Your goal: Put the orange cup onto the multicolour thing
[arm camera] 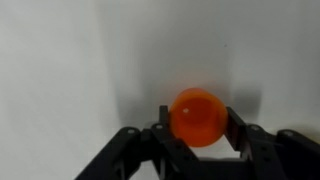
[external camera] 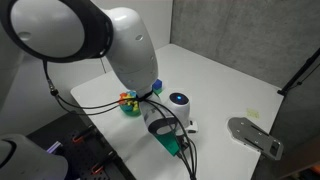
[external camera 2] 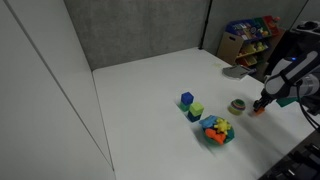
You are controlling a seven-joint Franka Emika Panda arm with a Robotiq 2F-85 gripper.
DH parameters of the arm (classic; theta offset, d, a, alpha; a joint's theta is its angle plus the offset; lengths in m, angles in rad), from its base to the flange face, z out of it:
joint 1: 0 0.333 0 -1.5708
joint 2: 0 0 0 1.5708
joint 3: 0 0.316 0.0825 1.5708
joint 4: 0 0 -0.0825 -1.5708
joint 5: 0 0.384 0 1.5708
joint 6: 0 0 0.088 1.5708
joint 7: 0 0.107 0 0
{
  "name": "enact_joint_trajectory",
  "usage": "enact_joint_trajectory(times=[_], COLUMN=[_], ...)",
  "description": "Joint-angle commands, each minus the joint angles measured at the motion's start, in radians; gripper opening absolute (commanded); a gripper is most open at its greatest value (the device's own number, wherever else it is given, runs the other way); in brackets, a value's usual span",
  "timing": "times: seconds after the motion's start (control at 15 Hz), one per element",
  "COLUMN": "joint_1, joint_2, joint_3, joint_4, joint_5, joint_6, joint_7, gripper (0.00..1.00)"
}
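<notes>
One small orange cup [arm camera: 196,117] sits squarely between the fingers [arm camera: 240,133] of the gripper [arm camera: 199,128] in the wrist view. Both pads are against its sides, so the jaws are closed on the cup and the grasp looks centred. Whether its base rests on the white table [arm camera: 60,60] or hangs just clear of it cannot be told.

In an exterior view the cup [external camera 2: 258,111] is an orange speck at the gripper's tip. The multicolour thing [external camera 2: 237,105] stands just beside it but apart, on the side toward the green bowl [external camera 2: 216,131] of mixed pieces. The blue block [external camera 2: 186,99] and green block [external camera 2: 196,111] lie farther off that same way.

The coming move is probably a short lift and a sideways carry toward the bowl's side. Both pieces are round, so no turning seems needed. The banded top looks only a little wider than the cup, so centring will likely matter most.
</notes>
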Motion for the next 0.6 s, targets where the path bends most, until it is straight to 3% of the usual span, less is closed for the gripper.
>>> enact_joint_trajectory(times=[0.0, 0.53], joint_1=[0.028, 0.126], joint_2=[-0.104, -0.252], joint_3=[-0.011, 0.000], joint_4=[-0.057, -0.083], joint_5=[-0.027, -0.025], joint_6=[-0.021, -0.074], joint_7=[0.041, 0.097], gripper=[0.30, 0.30])
